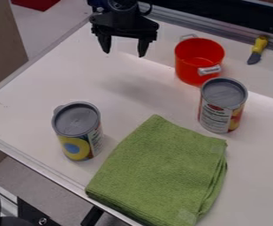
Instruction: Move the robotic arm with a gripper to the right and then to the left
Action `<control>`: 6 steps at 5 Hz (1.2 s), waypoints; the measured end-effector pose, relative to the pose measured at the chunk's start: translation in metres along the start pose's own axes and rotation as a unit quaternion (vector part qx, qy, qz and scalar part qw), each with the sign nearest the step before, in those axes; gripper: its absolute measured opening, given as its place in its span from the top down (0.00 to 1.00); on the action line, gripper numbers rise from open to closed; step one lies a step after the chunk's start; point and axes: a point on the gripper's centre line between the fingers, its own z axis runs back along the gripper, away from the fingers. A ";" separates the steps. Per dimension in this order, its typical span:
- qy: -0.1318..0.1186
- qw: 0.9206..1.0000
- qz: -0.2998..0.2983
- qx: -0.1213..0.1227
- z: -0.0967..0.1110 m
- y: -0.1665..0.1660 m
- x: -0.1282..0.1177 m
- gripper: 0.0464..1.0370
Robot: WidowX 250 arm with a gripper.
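While you look down on the white surface [32,103] at a slant, your gripper [124,54] hangs over its far part, at the upper left-centre of the camera view. It is released: its two dark fingers point downward and stand wide apart, with nothing held between them. The black arm [124,6] enters from the top edge, just above it.

To the right of the gripper, you have a red pot [191,64] standing upright, with its open top showing and a silvery handle on its far side and another on its near side. Farther right, near the back edge, a small knife [258,47] lies flat, its yellow handle pointing away from you and its dark blade toward you.

Just in front of the pot, slightly to its right, an upright can with a white, red and orange label [218,114] carries a grey lid; you cannot tell whether it touches the pot. Toward the left edge of the surface, you see a second upright can, with a blue disc on yellow [76,143], also topped in grey.

Between the two cans and closer to you, a folded green cloth [159,172] lies flat, its layers visible along its right side and its near left corner by the surface's front edge.
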 end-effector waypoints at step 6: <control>0.186 0.967 0.170 -0.044 0.051 -0.086 -0.089 0.04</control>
